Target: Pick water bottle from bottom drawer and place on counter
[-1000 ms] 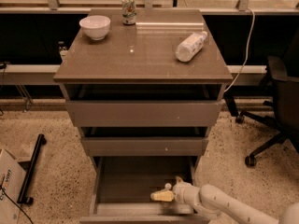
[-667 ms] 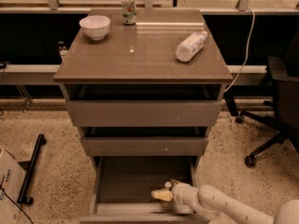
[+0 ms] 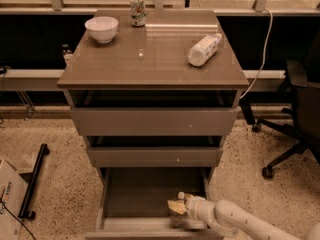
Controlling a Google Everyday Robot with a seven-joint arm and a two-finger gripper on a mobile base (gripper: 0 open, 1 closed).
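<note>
We see one water bottle (image 3: pixel 176 219), low in the bottom drawer (image 3: pixel 135 194), at the tray's 5 o'clock corner close to the front edge. Its clear body is hard to read, but its long axis seems to run near upright, with a small white cap showing at its 12 o'clock end. The hand (image 3: pixel 176 207) is right at the bottle, reaching in from 4 o'clock on a white arm (image 3: pixel 235 221). The hand is partly open and closing, but we cannot tell whether it has hold of the bottle. The cabinet has three drawers, and the bottom one is pulled out furthest. On the counter (image 3: pixel 150 64) we count three things: one white bowl (image 3: pixel 102 28) at 10 o'clock, one printed can (image 3: pixel 137 10) upright at 12 o'clock, and one white bottle (image 3: pixel 203 50) lying on its side at 2 o'clock, its cap end pointing to about 1 o'clock.
</note>
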